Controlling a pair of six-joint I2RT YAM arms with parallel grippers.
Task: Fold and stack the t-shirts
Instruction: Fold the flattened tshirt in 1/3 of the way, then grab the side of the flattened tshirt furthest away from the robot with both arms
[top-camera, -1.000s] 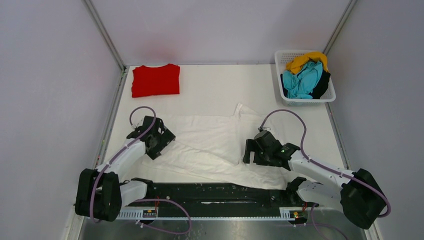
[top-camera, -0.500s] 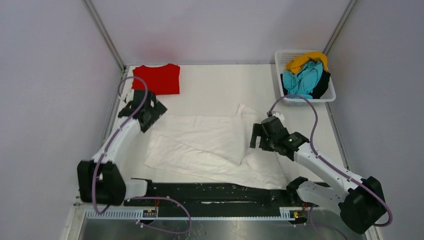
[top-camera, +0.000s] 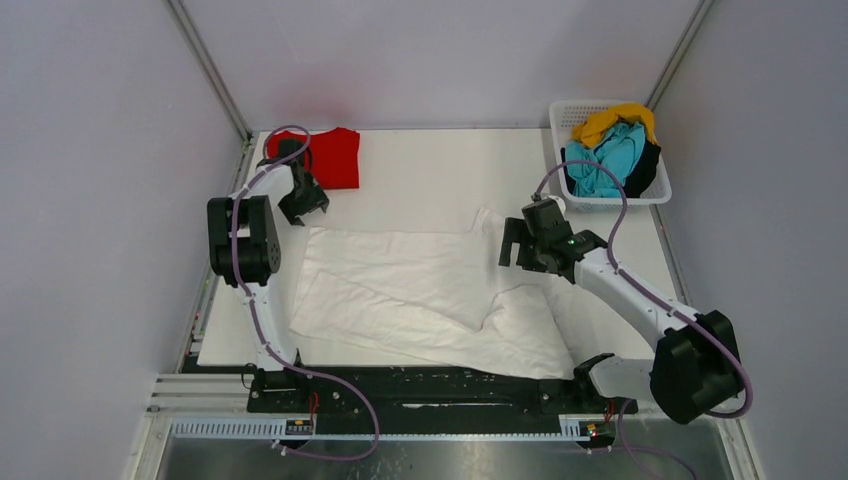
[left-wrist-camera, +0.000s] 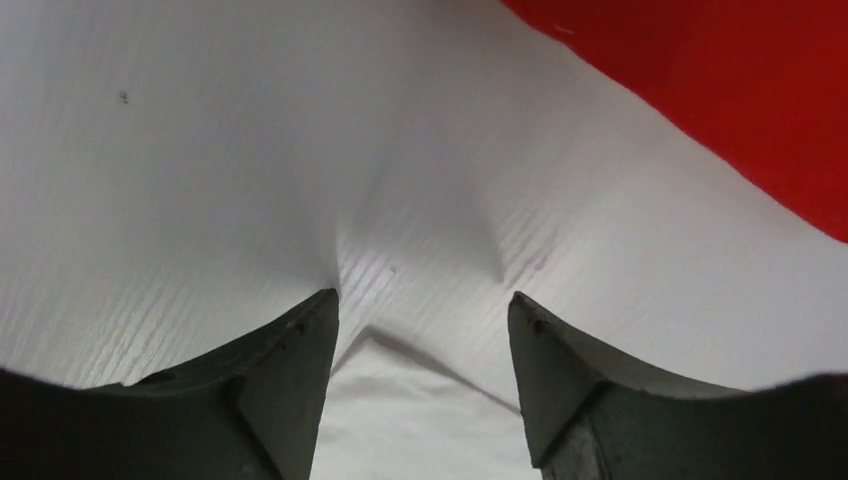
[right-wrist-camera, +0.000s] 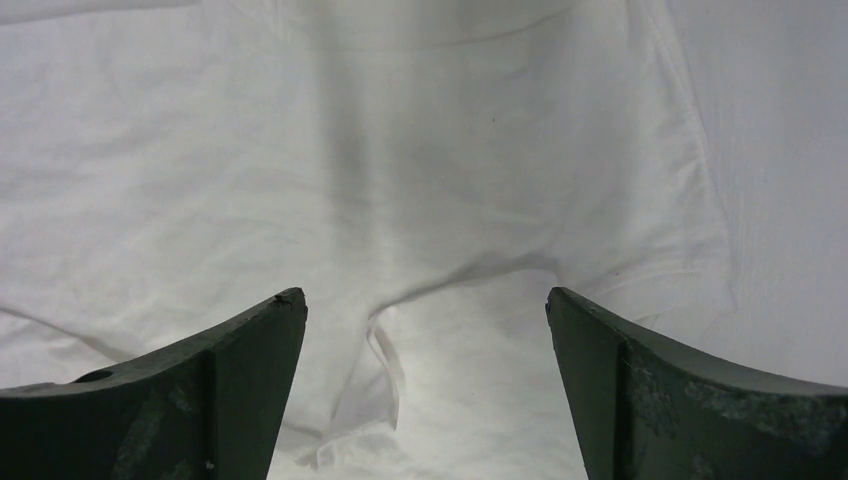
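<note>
A white t-shirt (top-camera: 420, 290) lies spread out, partly folded, in the middle of the table. A folded red t-shirt (top-camera: 315, 158) lies at the far left. My left gripper (top-camera: 308, 210) stands just in front of the red shirt, at the white shirt's far-left corner. In the left wrist view it (left-wrist-camera: 422, 300) is open, its tips pressing dents into the white table cover, with the shirt's corner (left-wrist-camera: 400, 430) between them and the red shirt (left-wrist-camera: 720, 90) beyond. My right gripper (top-camera: 512, 255) (right-wrist-camera: 425, 292) hangs wide open over the white shirt's (right-wrist-camera: 400, 150) right sleeve area, holding nothing.
A white lattice basket (top-camera: 560, 115) at the far right corner holds yellow (top-camera: 612, 120), teal (top-camera: 605, 160) and black (top-camera: 648, 165) shirts. Grey walls close in the table on three sides. A black rail (top-camera: 430, 385) runs along the near edge.
My left arm has swung from the white shirt's left edge out to its far-left corner by the red shirt, and its jaws have narrowed. My right gripper has moved farther away, toward the sleeve.
</note>
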